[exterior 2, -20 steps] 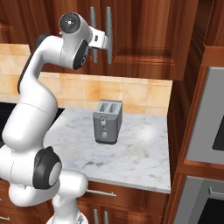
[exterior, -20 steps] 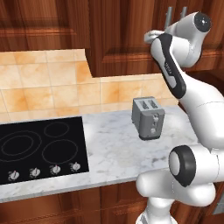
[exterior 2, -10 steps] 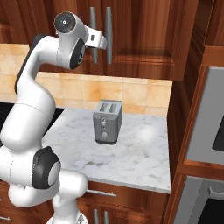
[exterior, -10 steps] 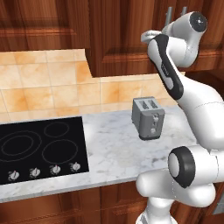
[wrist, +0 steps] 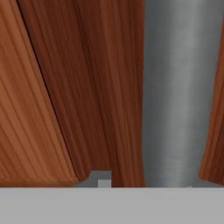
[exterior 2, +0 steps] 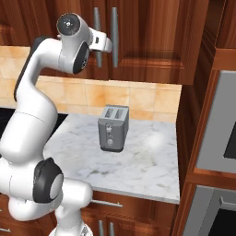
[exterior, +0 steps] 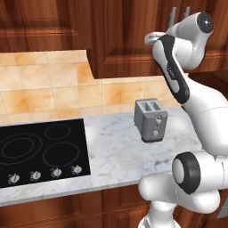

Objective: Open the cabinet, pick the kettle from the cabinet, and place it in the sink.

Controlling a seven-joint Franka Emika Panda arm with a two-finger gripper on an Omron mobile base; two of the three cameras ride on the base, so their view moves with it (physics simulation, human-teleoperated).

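Observation:
The cabinet [exterior 2: 147,41] is a dark reddish-brown wall unit above the counter, and both of its panelled doors look shut. Two vertical silver bar handles [exterior 2: 114,37] run down its middle seam. My gripper [exterior 2: 109,45] is raised right at these handles, its fingers hidden behind the white hand. In the hand view one silver handle [wrist: 179,87] fills the right side, very close, with the door's wood [wrist: 65,87] to its left. The left base view has the handle tops [exterior: 173,15] poking above my arm. The kettle is hidden and the sink is out of view.
A grey two-slot toaster [exterior 2: 113,127] stands on the white marble counter [exterior 2: 147,161] below the cabinet. The black cooktop [exterior: 40,151] lies to the left. A tall oven column [exterior 2: 216,129] walls in the right side.
The arm's upper joints shifted slightly; the hand stays at the cabinet handles. The doors look as shut as before.

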